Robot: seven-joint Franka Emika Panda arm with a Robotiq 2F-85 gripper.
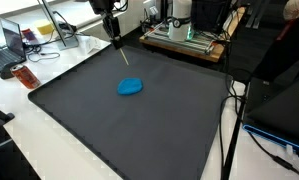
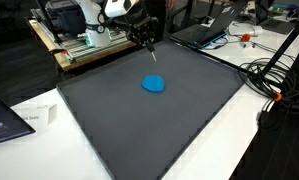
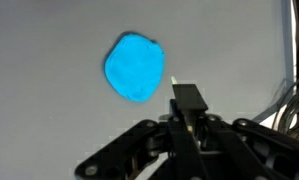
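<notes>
stick [image 1: 120, 48] | fingers [image 3: 189, 112] clamped on it | shaft hidden in wrist view | blue blob [image 3: 135, 68] near

The dark mat [image 1: 139, 130] on the worktop lies flat, and only the low blue lump [image 1: 130, 86] rises from its middle, so a gripper can sweep freely all around it. At the far edge a framed machine [image 1: 184, 30] stands close, and the thin stick [image 1: 120, 50] clamped in the gripper [image 1: 113, 30] hangs before it. Cables [image 2: 267, 78] crowd one side of the mat.
</notes>
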